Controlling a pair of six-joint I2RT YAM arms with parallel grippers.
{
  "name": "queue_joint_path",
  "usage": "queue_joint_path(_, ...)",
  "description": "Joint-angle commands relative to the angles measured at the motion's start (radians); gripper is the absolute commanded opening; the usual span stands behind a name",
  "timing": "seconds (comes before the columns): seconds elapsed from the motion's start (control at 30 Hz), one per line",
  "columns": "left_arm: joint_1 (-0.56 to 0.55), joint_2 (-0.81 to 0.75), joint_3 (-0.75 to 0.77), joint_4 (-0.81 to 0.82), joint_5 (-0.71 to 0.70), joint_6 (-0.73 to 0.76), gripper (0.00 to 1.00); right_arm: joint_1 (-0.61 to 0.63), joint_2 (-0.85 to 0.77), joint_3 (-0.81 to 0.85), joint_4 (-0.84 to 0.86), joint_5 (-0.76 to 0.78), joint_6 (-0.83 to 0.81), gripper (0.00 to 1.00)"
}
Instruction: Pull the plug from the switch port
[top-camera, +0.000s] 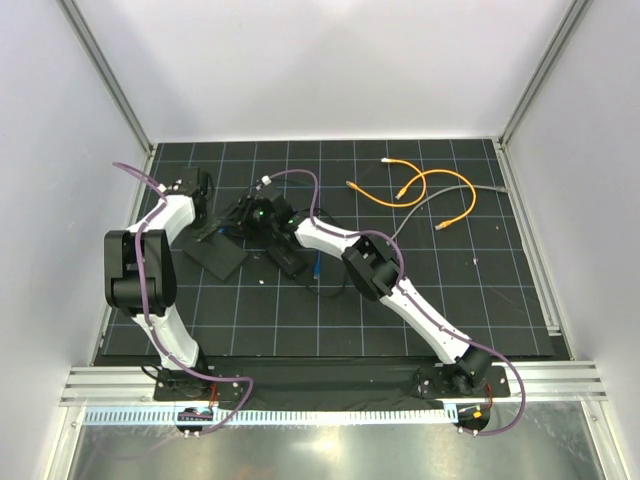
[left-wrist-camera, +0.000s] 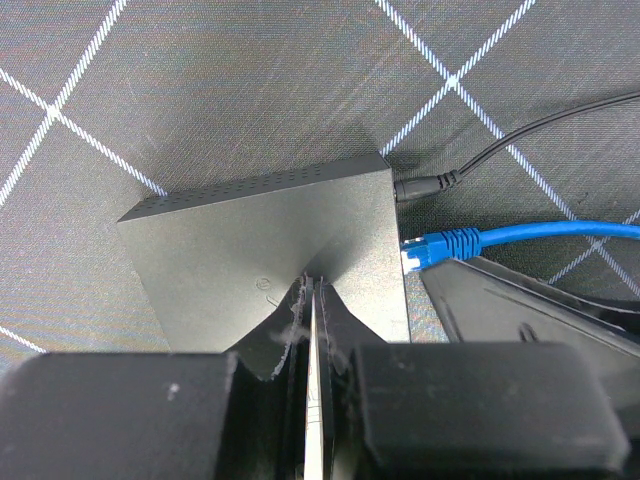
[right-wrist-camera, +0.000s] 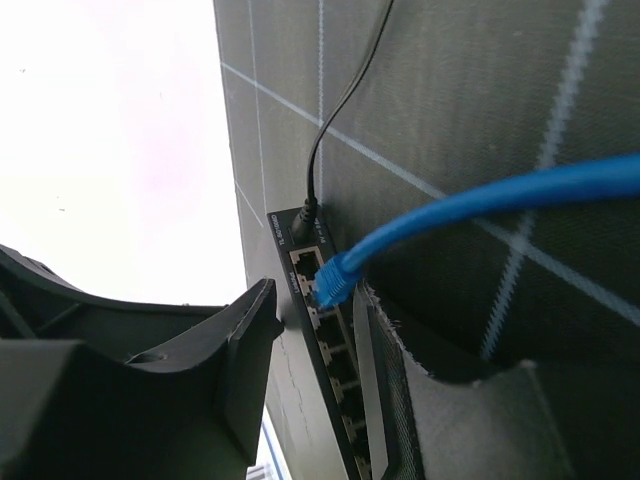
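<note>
The switch (top-camera: 216, 251) is a flat black box on the mat. The left wrist view shows its top (left-wrist-camera: 260, 230), and the right wrist view shows its row of sockets (right-wrist-camera: 338, 365). A blue plug (right-wrist-camera: 333, 281) on a blue cable (right-wrist-camera: 480, 205) sits in the second socket and also shows in the left wrist view (left-wrist-camera: 440, 245). My left gripper (left-wrist-camera: 313, 287) is shut, with its tips resting on the switch's top. My right gripper (right-wrist-camera: 318, 300) is open, and its fingertips (right-wrist-camera: 262, 300) flank the socket face close to the plug, not touching it.
A thin black power cord (left-wrist-camera: 480, 155) plugs in beside the blue plug. A smaller black brick (top-camera: 290, 262) lies under the right arm. Orange cables (top-camera: 420, 188) and a grey cable (top-camera: 440, 205) lie at the back right. White walls enclose the mat.
</note>
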Motion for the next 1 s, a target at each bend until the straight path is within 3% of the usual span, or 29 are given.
queue_joint_path(0.0,0.003,-0.003,-0.025,-0.012,-0.002,0.001,0.08,0.013,0.036,0.06,-0.037,-0.002,0.002,0.44)
queue_joint_path(0.23,0.003,-0.008,-0.033,-0.015,-0.001,0.002,0.08,0.017,0.064,0.075,-0.022,0.023,0.031,0.38)
queue_joint_path(0.37,0.003,-0.004,-0.043,-0.015,-0.004,0.001,0.07,0.016,0.085,0.093,-0.018,0.023,0.047,0.27)
queue_joint_path(0.53,0.003,0.008,-0.047,-0.015,-0.001,0.007,0.07,0.016,0.096,0.104,-0.046,0.032,0.031,0.23)
queue_joint_path(0.6,0.004,0.014,-0.044,-0.018,-0.001,0.008,0.06,0.017,0.099,0.107,-0.063,0.04,0.022,0.1)
queue_joint_path(0.7,0.003,0.028,-0.047,-0.029,-0.008,0.005,0.05,0.017,0.099,0.113,-0.063,0.063,0.016,0.01)
queue_joint_path(0.97,0.007,0.097,-0.039,-0.142,-0.116,-0.038,0.0,0.02,0.091,0.084,0.096,0.167,0.114,0.01)
